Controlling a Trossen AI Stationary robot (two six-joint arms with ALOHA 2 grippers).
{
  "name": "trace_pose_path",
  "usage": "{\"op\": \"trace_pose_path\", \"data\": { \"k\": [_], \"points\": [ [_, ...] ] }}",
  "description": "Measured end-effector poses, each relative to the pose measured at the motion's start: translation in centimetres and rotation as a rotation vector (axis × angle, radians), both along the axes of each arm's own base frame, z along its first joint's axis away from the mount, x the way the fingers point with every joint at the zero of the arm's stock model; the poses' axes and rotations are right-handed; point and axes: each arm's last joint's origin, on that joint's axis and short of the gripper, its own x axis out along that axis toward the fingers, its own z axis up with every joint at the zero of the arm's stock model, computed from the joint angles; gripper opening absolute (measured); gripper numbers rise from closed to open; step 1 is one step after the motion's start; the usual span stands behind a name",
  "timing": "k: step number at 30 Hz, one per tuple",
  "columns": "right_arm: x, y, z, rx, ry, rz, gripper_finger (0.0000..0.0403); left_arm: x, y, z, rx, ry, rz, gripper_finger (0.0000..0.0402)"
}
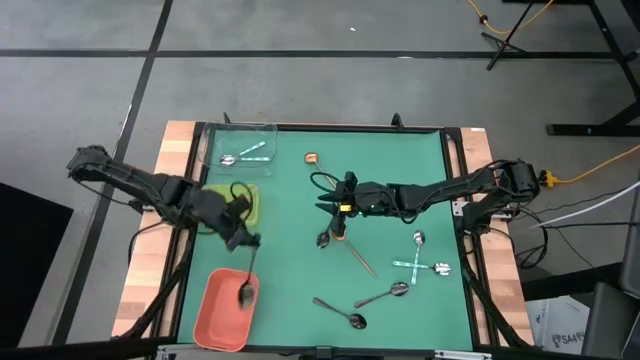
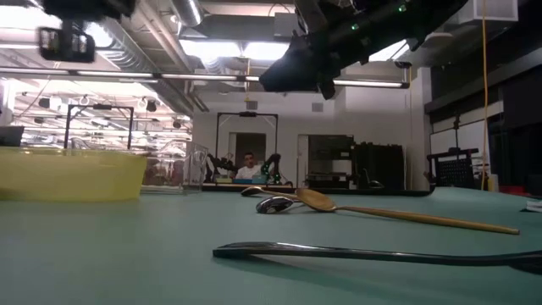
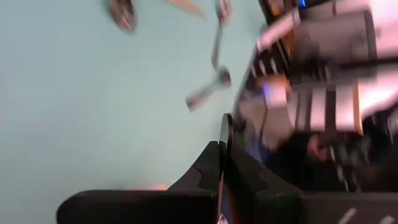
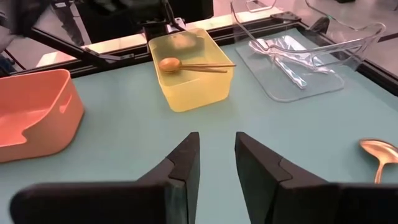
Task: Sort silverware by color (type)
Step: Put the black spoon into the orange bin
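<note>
The left gripper (image 1: 243, 240) is pinched shut on the handle of a dark spoon (image 1: 247, 280), which hangs from it with its bowl down over the salmon-orange tray (image 1: 214, 318) at the near left of the table; the spoon's long axis runs from the jaws toward the tray floor, so the drop spot lies straight below the bowl. The right gripper (image 4: 216, 163) hovers near the table's middle with its fingers a modest gap apart and nothing between them. Just beside it, on the near side, a copper spoon (image 1: 354, 254) lies slantwise on the green mat (image 1: 300, 220), next to a dark spoon (image 1: 323, 239); the right arm is clearly the nearer one for both. More loose spoons sit farther toward the near right, including 2 dark spoons (image 1: 342, 313) and 2 silver spoons (image 1: 418, 262). The yellow-green tray (image 4: 193, 76) already holds 2 copper spoons (image 4: 186, 65), and the clear tray (image 4: 298, 59) holds silver ones. I judge the left arm's release to be the move in hand.
</note>
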Motion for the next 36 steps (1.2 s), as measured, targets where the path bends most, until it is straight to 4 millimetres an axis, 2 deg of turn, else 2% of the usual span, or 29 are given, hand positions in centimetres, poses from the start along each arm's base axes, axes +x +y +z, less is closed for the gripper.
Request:
{"op": "trace_pose_path", "data": {
  "k": [4, 10, 21, 36],
  "points": [
    [0.0, 0.0, 0.0, 0.000, 0.000, 0.000, 0.0094, -0.5, -1.6, -0.6, 0.022, 0.053, -0.089, 0.0003],
    [0.0, 0.0, 0.0, 0.000, -0.001, 0.000, 0.0094, -1.0, -3.0, -1.7, 0.095, 0.135, -0.144, 0.0003],
    [0.0, 0.0, 0.0, -0.004, -0.001, -0.009, 0.0094, -0.8, -5.7, -3.9, 0.149, 0.258, -0.281, 0.0008],
    [0.0, 0.0, 0.0, -0.005, 0.000, -0.010, 0.0094, 0.5, -7.6, -7.5, 0.235, 0.419, -0.311, 0.0010]
  ]
}}
